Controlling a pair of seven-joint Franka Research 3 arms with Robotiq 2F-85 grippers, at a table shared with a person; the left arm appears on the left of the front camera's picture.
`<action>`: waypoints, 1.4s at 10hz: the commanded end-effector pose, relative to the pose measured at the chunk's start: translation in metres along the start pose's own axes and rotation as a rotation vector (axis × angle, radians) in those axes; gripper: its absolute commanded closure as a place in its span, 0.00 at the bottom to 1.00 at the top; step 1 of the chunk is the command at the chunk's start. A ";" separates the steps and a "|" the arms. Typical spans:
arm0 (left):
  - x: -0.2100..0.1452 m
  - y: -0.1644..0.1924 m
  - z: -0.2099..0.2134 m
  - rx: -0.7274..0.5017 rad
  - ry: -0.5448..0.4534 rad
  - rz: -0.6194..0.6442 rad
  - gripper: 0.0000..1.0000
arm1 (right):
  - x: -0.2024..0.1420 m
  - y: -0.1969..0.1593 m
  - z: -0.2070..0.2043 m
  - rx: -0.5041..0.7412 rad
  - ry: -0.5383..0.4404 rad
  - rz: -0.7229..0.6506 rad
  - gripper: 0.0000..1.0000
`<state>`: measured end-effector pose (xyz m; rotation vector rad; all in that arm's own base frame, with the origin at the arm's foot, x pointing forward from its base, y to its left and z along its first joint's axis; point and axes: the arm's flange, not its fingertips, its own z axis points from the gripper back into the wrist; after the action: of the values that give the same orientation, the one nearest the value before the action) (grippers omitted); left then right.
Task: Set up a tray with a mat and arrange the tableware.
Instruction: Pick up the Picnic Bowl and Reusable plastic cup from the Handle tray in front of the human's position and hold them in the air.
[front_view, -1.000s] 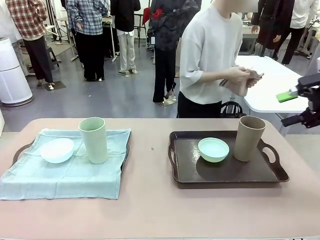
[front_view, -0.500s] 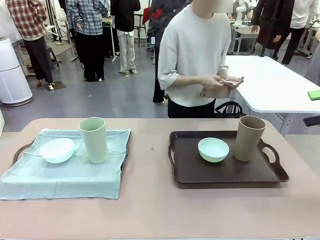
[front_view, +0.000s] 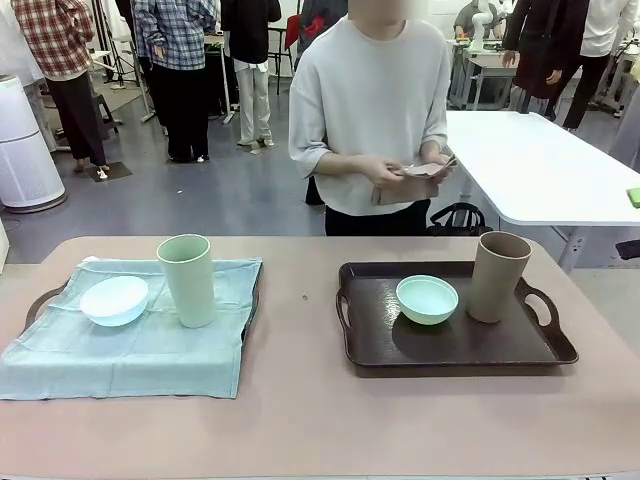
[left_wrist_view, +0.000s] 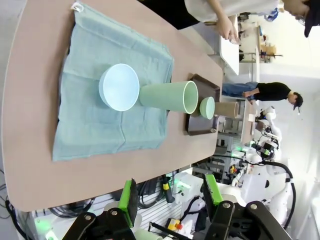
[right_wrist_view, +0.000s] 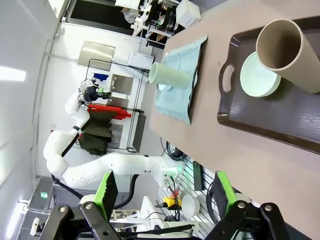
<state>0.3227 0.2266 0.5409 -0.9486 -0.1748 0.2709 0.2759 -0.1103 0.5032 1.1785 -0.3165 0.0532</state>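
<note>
Teal mat (front_view: 130, 350) seemingly overhangs tray (front_view: 37, 303); bare tabletop (front_view: 295, 345) beside.

Far right, a white side table (front_view: 540, 165), far left a white cylindrical appliance (front_view: 22, 150), bystanders (front_view: 175, 60) behind

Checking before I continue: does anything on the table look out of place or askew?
Nothing is spilled or tipped. The dark tray is bare: the mint bowl and tan cup stand straight on it with no mat. On the other tray, the pale blue mat drapes over the rim, slightly crooked.
</note>
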 end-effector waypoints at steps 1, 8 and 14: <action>0.001 0.001 0.000 0.029 -0.012 0.015 0.30 | 0.000 0.002 0.001 0.004 -0.005 0.005 0.00; 0.001 0.001 0.000 0.029 -0.012 0.015 0.30 | 0.000 0.002 0.001 0.004 -0.005 0.005 0.00; 0.001 0.001 0.000 0.029 -0.012 0.015 0.30 | 0.000 0.002 0.001 0.004 -0.005 0.005 0.00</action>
<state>0.3227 0.2274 0.5404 -0.9385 -0.1738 0.2803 0.2757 -0.1103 0.5039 1.1669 -0.3169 0.0481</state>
